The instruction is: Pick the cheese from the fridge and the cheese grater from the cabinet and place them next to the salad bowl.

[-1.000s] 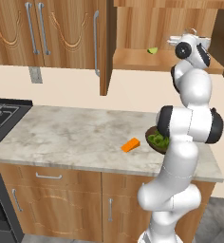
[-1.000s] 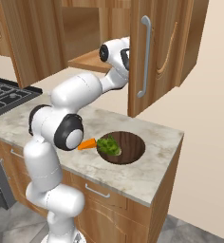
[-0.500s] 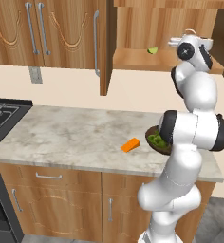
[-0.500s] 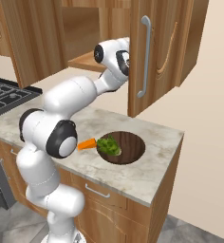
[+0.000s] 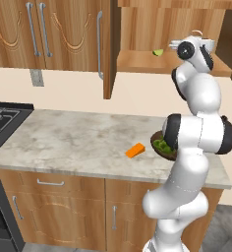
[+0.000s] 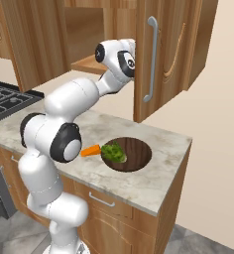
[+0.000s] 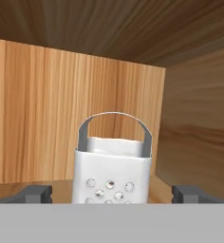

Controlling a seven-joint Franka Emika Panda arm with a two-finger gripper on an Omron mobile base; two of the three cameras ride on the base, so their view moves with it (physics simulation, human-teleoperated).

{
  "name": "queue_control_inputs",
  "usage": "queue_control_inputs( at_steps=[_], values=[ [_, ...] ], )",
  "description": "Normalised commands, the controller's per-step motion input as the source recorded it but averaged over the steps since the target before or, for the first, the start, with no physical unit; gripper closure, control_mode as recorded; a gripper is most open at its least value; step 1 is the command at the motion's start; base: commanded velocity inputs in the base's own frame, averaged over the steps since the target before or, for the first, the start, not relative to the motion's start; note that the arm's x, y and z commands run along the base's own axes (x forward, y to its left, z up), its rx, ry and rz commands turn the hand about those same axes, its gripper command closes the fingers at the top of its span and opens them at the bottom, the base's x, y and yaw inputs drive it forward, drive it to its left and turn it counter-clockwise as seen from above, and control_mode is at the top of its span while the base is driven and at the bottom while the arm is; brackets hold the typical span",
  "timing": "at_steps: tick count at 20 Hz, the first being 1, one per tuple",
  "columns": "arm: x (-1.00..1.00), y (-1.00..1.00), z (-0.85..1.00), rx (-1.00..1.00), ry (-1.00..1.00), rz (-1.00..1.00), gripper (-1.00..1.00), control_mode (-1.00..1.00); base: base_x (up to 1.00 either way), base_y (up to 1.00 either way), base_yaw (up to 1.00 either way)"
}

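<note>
Marble counter (image 5: pixel 73 140) runs across the kitchen, wood drawers below, a stove (image 5: pixel 2 118) at its 9 o'clock end, pale wall behind. On the counter sits the cheese (image 5: pixel 135 150), an orange wedge lying flat, with the bowl (image 6: pixel 134 154) just beside it at 3 o'clock, dark brown, greens heaped on its near side. Plenty of bare marble toward the stove; from the right base view the bowl sits near the counter's end, a strip of marble around it. Up top, the cabinet (image 5: pixel 137 44) stands open, its door (image 6: pixel 161 54) swung out with a long silver handle, and the arm reaches up onto the wooden shelf; a small green item (image 5: pixel 158 52) rests on that shelf at 9 o'clock of the hand. In the hand view the grater (image 7: pixel 111 166) is dead centre, upright on the shelf, silver-grey box with round punched holes and an arched handle on top, near the back corner where the rear panel meets the side wall at 3 o'clock. The gripper (image 7: pixel 111 193) is spread wide, 2 fingertips (image 7: pixel 35 193) flanking the grater with clear gaps on both sides, nothing held.
</note>
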Motion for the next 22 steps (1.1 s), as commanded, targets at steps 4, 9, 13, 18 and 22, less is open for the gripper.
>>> queue_control_inputs(
  at_steps=[4,9,13,18,22],
  values=[
    [0.1,-0.05,0.0,0.0,0.04,0.0,-1.0,-1.0,0.0,0.0,0.0],
    [0.05,-0.25,0.0,0.0,0.06,0.0,-1.0,-1.0,0.0,0.0,0.0],
    [0.0,0.0,0.0,0.0,0.02,0.0,-1.0,-1.0,0.0,0.0,0.0],
    [0.0,0.0,-0.01,0.0,0.11,0.0,-1.0,-1.0,0.0,0.0,0.0],
    [0.03,-0.03,0.0,0.0,0.1,-0.01,-1.0,-1.0,0.0,0.0,0.0]
  ],
)
